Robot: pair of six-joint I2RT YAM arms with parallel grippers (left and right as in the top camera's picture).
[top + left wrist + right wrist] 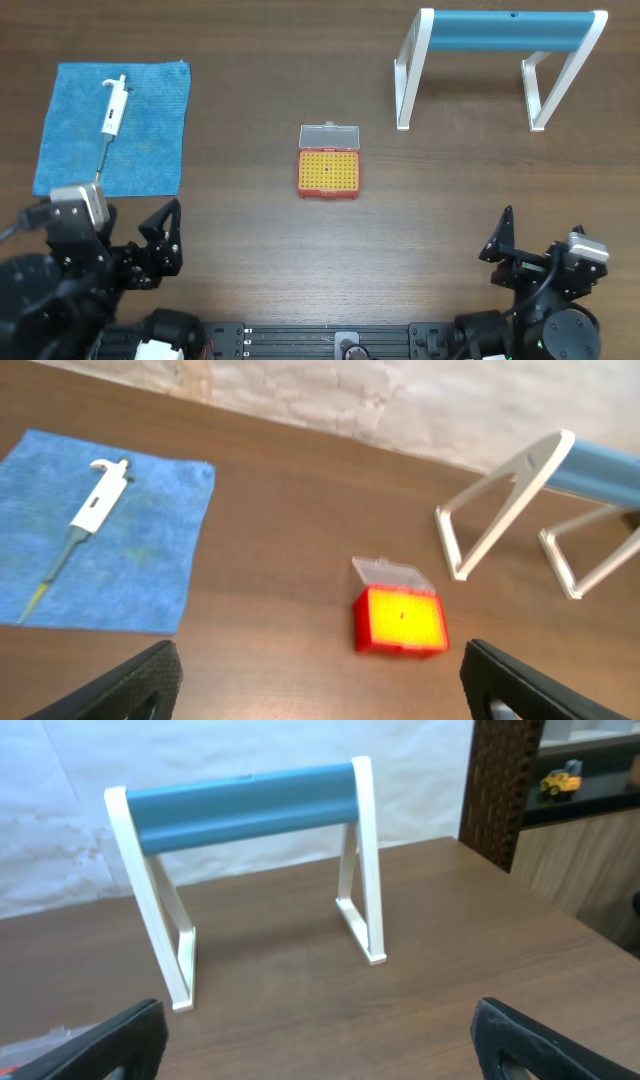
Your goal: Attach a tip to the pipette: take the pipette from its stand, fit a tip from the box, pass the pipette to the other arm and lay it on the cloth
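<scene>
The white pipette lies on the blue cloth at the far left, its tip end toward the near edge; it also appears as the pipette on the cloth in the left wrist view. The red tip box with its clear lid folded back sits mid-table, and shows again as the tip box. The blue-and-white stand holds nothing at the back right, seen closer as the stand. My left gripper is open near the front left, apart from the cloth. My right gripper is open at the front right.
Bare brown table lies between the cloth, the box and the stand. A pale wall runs behind the table, and a dark shelf unit stands beyond the table's right side.
</scene>
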